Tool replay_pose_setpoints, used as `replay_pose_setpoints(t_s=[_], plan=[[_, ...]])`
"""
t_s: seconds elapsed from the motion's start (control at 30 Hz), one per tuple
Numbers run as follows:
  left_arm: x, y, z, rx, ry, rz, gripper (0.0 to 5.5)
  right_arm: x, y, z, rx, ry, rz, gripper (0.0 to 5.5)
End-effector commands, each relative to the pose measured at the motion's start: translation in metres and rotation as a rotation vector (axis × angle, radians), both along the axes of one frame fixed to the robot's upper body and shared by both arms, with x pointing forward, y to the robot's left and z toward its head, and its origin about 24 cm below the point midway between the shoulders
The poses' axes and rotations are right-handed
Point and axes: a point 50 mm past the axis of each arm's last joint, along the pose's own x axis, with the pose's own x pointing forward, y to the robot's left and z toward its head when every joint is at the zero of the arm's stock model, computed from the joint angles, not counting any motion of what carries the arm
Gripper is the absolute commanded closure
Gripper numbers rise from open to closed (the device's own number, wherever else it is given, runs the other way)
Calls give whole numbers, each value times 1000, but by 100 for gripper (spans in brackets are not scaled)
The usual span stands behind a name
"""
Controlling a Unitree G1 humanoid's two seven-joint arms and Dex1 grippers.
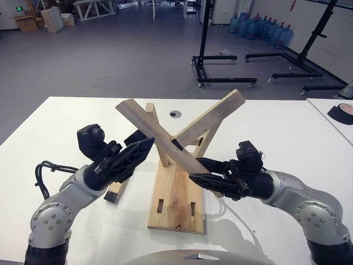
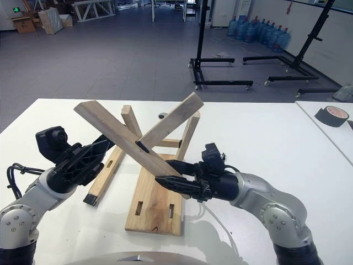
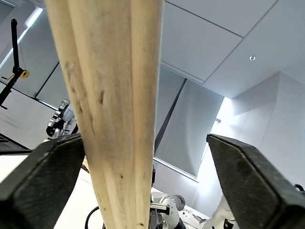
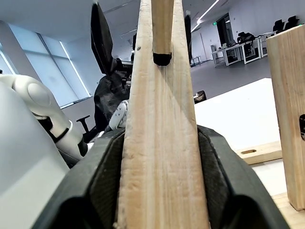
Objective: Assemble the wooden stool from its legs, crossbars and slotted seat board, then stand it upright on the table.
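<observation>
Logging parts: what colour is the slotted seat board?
The seat board is pale, unpainted wood, clearest in the left eye view.

Wooden leg (image 4: 162,143), both ends off-frame.

We see the upper-left leg (image 1: 144,126) and the upper-right leg (image 1: 220,110) in pale, creamy wood with faint lengthwise grain. The loose piece (image 1: 116,190) at lower left is the same pale wood, with a black end. The seat board (image 1: 176,190) is a warmer honey tone streaked with darker grain. The left gripper (image 1: 146,144) and right gripper (image 1: 194,178) are black, on silver-grey arms (image 1: 287,187). The table (image 1: 66,121) is plain white, the floor (image 1: 110,55) grey, the water bottles (image 1: 259,26) at upper right blue, and the tape roll (image 1: 342,113) black.
</observation>
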Motion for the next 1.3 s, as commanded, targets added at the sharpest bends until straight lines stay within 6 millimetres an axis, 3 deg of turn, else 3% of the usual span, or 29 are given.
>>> replay_pose_setpoints(t_s=[0.03,0.27,0.63,0.9,0.97,1.07,1.17,1.23,1.3], plan=[[3,2,1,22,-34,34,87,1,0,-3,-23,-4,-11,345],[2,4,5,-19,-90,51,199,12,-3,-9,-41,-4,-83,345],[-5,3,0,35,-116,-18,337,10,-1,-12,-58,-14,-81,345],[5,9,1,23,-114,71,346,10,-2,-14,-56,4,-73,345],[13,13,-1,50,-104,133,346,14,-4,-18,-59,67,-99,289],[21,25,3,74,-127,218,346,16,-16,-21,-63,104,-129,238],[25,35,11,139,-171,244,346,19,-48,-17,-123,91,-226,193],[24,40,13,189,-187,235,346,25,-68,-7,-107,75,-281,190],[16,40,6,348,-225,151,346,33,-83,-1,-98,56,-363,190]])
